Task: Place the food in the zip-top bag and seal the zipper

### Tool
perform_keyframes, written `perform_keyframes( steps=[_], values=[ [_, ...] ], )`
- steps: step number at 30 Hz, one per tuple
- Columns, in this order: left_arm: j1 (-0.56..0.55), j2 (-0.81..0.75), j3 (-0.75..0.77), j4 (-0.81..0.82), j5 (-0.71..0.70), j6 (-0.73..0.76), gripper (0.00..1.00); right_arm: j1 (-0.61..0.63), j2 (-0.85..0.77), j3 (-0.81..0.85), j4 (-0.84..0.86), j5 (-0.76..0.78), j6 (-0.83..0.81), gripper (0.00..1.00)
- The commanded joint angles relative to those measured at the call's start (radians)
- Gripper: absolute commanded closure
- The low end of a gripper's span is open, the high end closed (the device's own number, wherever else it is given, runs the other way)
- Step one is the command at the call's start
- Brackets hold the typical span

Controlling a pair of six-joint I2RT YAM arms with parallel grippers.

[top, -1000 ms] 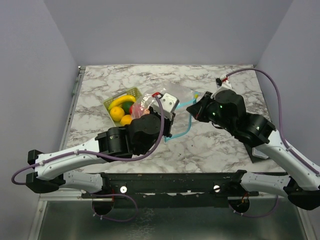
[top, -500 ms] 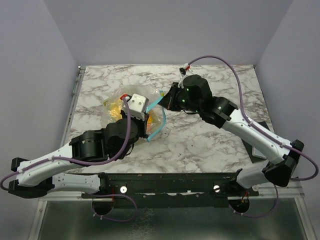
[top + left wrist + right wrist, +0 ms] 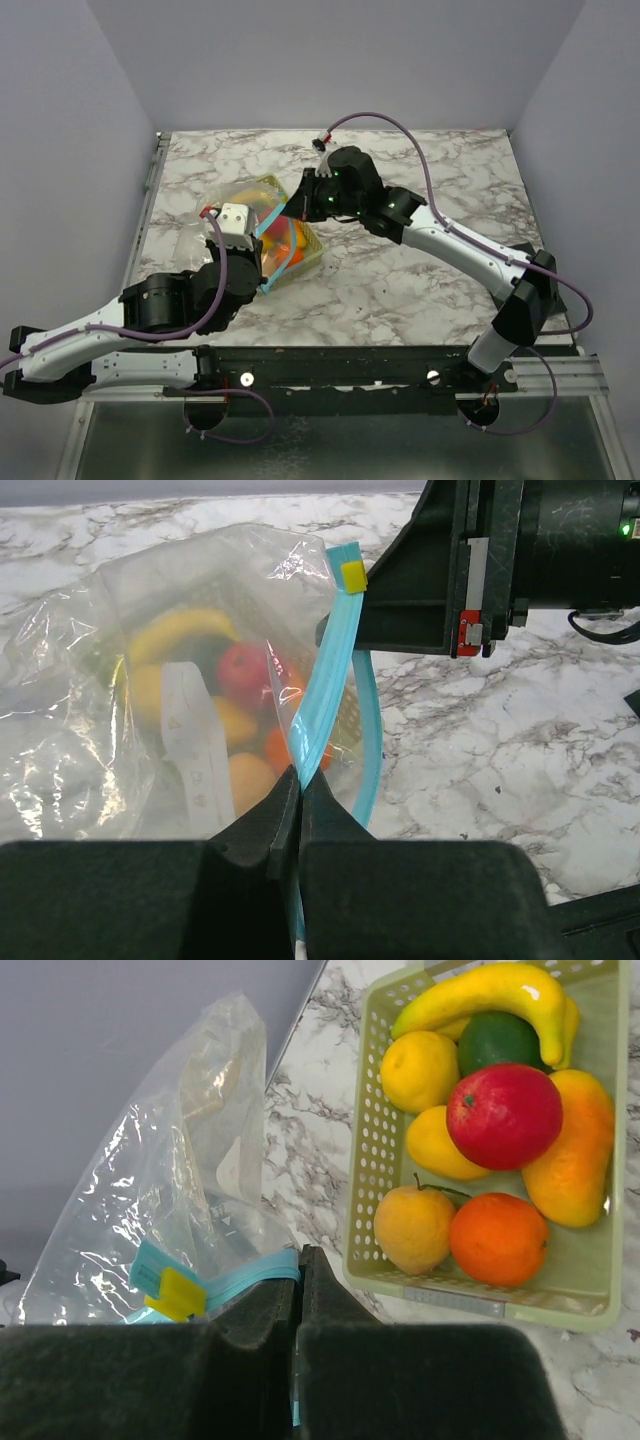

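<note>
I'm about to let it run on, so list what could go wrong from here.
1. The left pincer and right pincer are both shut on the zipper; freeing one to fetch the food may let the bag mouth collapse.
2. The mouth gapes only narrowly between the blue strands, so the red apple might jam.
3. The bag hangs beside the basket and could snag or drag it.

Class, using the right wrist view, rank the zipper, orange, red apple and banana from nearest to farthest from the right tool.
1. zipper, clamped in the right tool.
2. orange, near end of the basket.
3. red apple, basket's middle.
4. banana, basket's far end.
</note>
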Motion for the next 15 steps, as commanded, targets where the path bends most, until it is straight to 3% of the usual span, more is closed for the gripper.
perform_keyframes(
  steps=[1,15],
  values=[
    [-0.007,-0.07,-0.036,-0.081,-0.089,-0.116,1.0,-0.011,0.09,0.075,0.034,-0.042,-0.042,0.99],
    [-0.006,-0.138,-0.119,-0.179,-0.196,-0.249,1.0,-0.01,0.234,0.164,0.028,-0.076,-0.078,0.84]
  ],
)
